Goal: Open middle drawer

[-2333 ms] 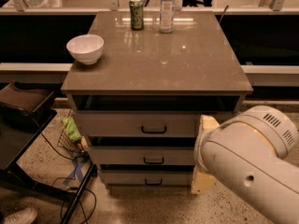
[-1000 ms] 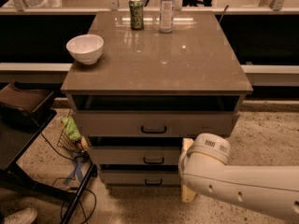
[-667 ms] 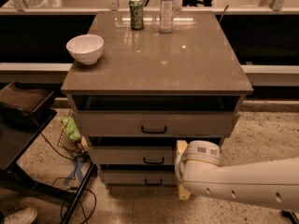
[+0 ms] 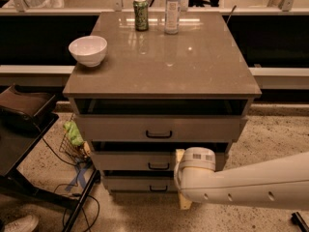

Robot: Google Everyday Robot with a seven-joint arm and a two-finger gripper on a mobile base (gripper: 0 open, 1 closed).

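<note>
The middle drawer (image 4: 130, 160) is the second of three pale grey-beige fronts in the cabinet, with a small dark loop handle (image 4: 158, 166) at its centre. My white arm (image 4: 241, 182) reaches in from the lower right and covers the right part of the middle and lowest drawer fronts. My gripper (image 4: 180, 154) is mostly hidden behind the arm's end; only beige parts of it show, just right of the middle drawer's handle. The uppermost drawer (image 4: 159, 128) and the lowest drawer (image 4: 135, 183) carry the same handle.
On the cabinet top (image 4: 193, 66) stand a white bowl (image 4: 88, 50), a green can (image 4: 141, 14) and a clear bottle (image 4: 172, 8). A dark chair (image 4: 24, 115), a wire basket with a green item (image 4: 73, 134) and floor cables (image 4: 77, 202) lie left of the cabinet.
My arm has swung left and lower across the drawer fronts, from the cabinet's right edge to just right of the middle drawer's handle. The drawers have not moved.
</note>
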